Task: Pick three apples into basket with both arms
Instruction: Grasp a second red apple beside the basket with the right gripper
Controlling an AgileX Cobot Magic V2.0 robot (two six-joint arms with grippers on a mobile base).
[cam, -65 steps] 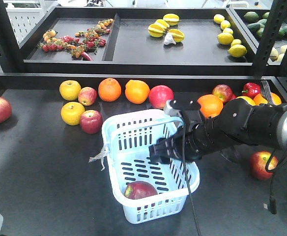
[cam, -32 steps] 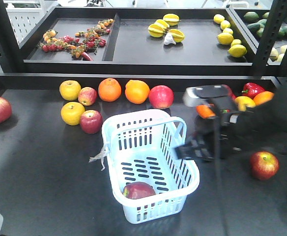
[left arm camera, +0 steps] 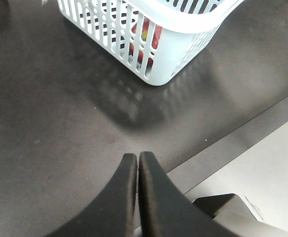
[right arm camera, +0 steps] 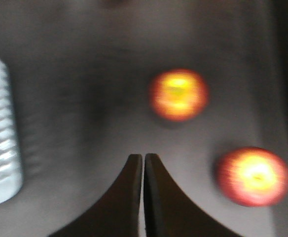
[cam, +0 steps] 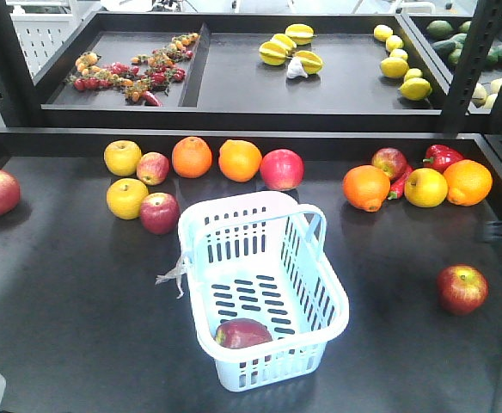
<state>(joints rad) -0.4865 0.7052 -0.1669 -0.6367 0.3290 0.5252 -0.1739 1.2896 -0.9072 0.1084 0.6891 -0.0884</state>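
In the front view the basket (cam: 272, 372) stands mid-bench (cam: 70, 292) with one dark red apple (cam: 244, 332) lying in its near corner, so one of three looks done; a loose apple (cam: 160, 212) sits just left of it and a streaked apple (cam: 462, 288) well to its right. The left wrist view shows the left fingers (left arm camera: 128, 173) pressed together, empty, over bare bench beside the basket's corner. The blurred right wrist view shows the right fingers (right arm camera: 134, 173) likewise pressed together with two red-and-yellow fruits ahead, so the step seems to be reaching for a second apple, which calls for spreading them over the upper fruit (right arm camera: 178, 95).
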